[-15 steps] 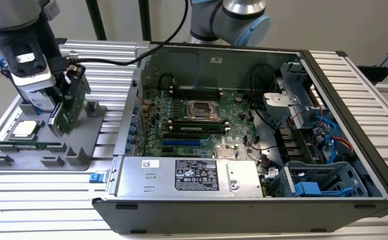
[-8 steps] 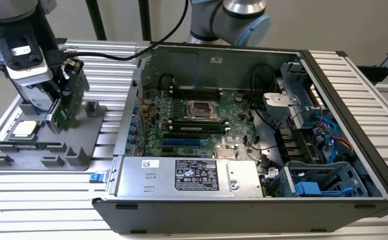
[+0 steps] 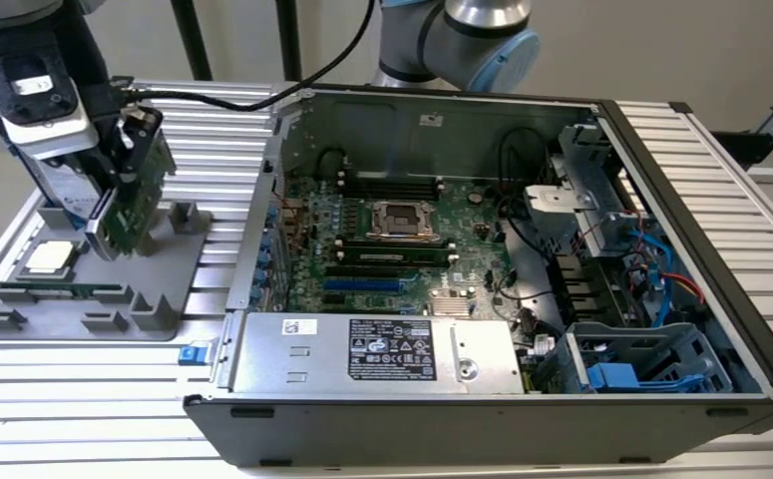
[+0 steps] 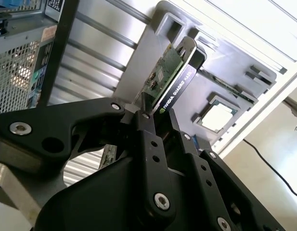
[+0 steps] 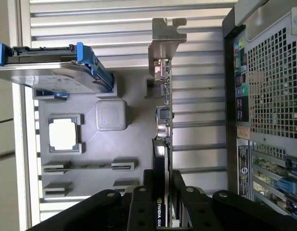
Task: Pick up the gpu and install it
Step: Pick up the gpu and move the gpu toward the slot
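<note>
– Green board, black cooler: gpu (image 3: 131,190) pinched upright in the gripper (image 3: 118,175), over the grey tray (image 3: 160,289) by its far edge.
– Room around?
– Strip of bare ribbed worktop (image 3: 219,140) between tray edge and open-topped computer case (image 3: 705,200) at the exterior view's right.

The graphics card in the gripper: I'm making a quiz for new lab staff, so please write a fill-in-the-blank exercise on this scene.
The black gripper holding the thin green-and-black gpu card has its jaws ___.
The flat grey parts tray lies to the exterior view's ___ of the open black computer case.
The grey hard drive carries rails coloured ___.
The small square silver chip rests on the ___.
Missing words: shut; left; blue; tray.
</note>
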Tool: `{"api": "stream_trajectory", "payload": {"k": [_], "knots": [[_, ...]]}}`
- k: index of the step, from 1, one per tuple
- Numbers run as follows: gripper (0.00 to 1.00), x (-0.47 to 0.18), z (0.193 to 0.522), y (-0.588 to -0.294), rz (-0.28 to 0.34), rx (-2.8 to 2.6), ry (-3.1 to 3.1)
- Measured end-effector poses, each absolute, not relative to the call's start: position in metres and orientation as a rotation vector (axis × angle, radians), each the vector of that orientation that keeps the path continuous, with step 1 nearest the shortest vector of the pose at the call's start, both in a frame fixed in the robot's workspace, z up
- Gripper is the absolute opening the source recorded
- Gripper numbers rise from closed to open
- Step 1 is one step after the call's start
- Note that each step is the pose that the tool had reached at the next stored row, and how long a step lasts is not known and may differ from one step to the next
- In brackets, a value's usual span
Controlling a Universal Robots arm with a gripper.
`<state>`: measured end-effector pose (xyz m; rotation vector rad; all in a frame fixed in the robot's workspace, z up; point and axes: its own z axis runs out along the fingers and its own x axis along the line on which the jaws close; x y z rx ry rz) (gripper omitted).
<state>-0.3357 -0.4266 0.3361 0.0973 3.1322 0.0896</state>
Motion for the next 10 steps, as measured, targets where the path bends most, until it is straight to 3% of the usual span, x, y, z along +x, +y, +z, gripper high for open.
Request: {"api": "stream_trajectory", "payload": {"k": [10], "knots": [[0.00, -0.336, 0.350, -0.427, 0.090, 0.097, 3.132]]}}
